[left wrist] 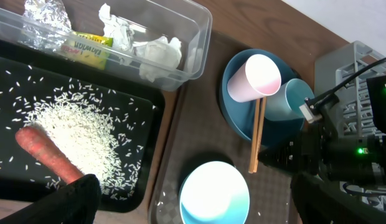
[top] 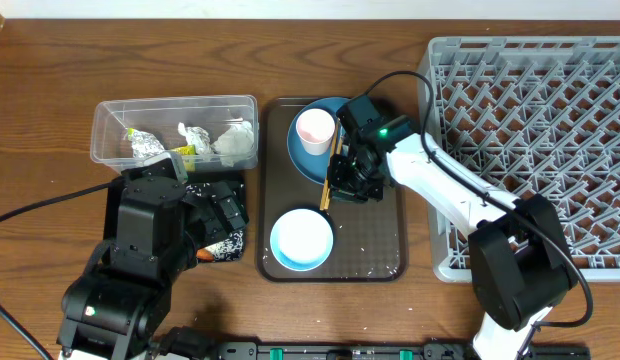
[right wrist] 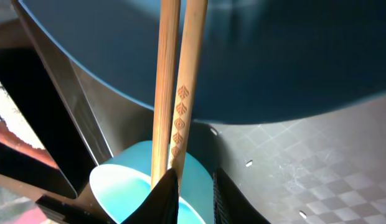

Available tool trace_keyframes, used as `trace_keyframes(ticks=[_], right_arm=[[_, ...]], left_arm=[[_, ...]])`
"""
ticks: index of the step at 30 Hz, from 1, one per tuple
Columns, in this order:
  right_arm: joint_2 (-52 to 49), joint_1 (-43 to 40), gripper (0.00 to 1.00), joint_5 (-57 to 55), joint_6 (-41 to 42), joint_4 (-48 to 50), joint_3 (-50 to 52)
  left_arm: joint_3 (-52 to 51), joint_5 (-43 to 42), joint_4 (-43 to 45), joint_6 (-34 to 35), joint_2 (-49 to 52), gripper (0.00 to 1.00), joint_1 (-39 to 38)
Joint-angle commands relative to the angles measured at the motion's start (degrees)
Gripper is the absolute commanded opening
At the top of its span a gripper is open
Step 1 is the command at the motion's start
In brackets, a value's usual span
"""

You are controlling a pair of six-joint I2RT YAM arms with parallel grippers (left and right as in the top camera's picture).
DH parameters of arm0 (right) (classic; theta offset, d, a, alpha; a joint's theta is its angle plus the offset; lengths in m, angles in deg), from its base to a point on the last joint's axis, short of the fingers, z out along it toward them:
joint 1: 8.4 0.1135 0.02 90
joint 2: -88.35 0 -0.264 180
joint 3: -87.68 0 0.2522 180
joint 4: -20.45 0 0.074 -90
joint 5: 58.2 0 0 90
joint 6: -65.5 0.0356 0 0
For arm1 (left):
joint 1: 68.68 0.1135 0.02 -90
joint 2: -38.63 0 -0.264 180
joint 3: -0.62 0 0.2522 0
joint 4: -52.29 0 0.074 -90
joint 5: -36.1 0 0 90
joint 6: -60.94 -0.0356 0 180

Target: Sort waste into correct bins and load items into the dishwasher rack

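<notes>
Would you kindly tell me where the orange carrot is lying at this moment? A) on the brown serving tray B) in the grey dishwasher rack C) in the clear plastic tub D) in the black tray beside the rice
D: the left wrist view shows the carrot lying in the black tray beside the heap of rice, outside the clear tub.

**Rice and carrot below me, dishes to the right**

My fingers (left wrist: 62, 202) stand wide apart over a black tray (left wrist: 146, 124) scattered with rice (left wrist: 75, 134) and a carrot (left wrist: 47, 155). Beyond it, a clear tub (left wrist: 196, 43) holds napkins (left wrist: 159, 53) and a wrapper (left wrist: 87, 48). A blue plate (left wrist: 236, 121) carries a pink cup (left wrist: 255, 78), a blue cup (left wrist: 289, 102) and chopsticks (left wrist: 255, 134). A bowl (left wrist: 215, 193) sits nearer.
</notes>
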Motion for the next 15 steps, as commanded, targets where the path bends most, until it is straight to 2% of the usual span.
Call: trace_keyframes(ticks=[1, 15], right_arm=[[0.6, 2.1, 0.18, -2.4, 2.3, 0.2, -0.2], [0.6, 3.1, 0.18, -2.4, 3.1, 1.9, -0.2]], left_arm=[[1.0, 1.0, 0.0, -0.6, -0.2, 1.0, 0.2], [1.0, 1.0, 0.0, -0.6, -0.2, 1.0, 0.2]])
